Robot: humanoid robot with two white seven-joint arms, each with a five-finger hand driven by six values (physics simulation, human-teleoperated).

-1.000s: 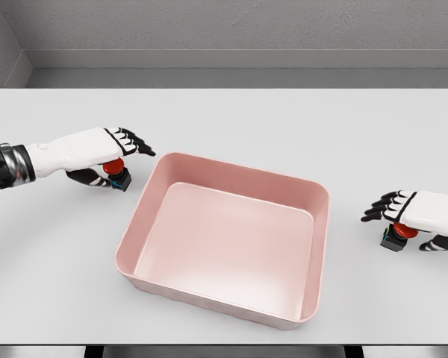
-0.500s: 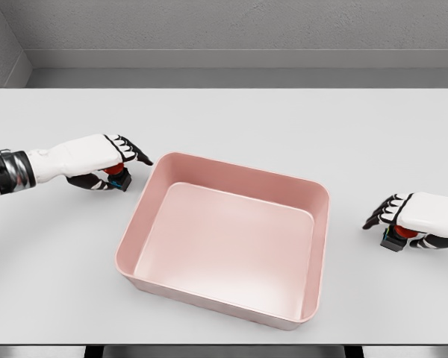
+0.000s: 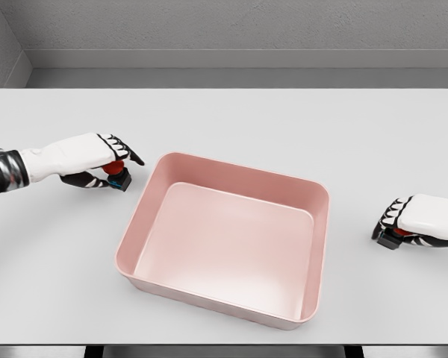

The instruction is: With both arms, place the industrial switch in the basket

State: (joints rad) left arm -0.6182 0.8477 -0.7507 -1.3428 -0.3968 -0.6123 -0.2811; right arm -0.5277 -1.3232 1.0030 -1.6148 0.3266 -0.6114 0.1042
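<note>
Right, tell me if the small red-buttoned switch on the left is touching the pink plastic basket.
Apart. The head view shows a strip of white table between the switch, under the left hand, and the basket's left wall.

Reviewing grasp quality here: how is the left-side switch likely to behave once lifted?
The switch looks small, blocky and rigid, so probably light and not floppy. Its rounded red cap may be slippery under the left hand. The flat base likely resists rolling.

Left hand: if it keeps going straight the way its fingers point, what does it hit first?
Most likely the near left wall of the pink rectangular plastic basket. The left hand points right and slightly toward the camera, over a red-buttoned black industrial switch beside that wall. Depth is unclear, so it could pass above the rim.
</note>
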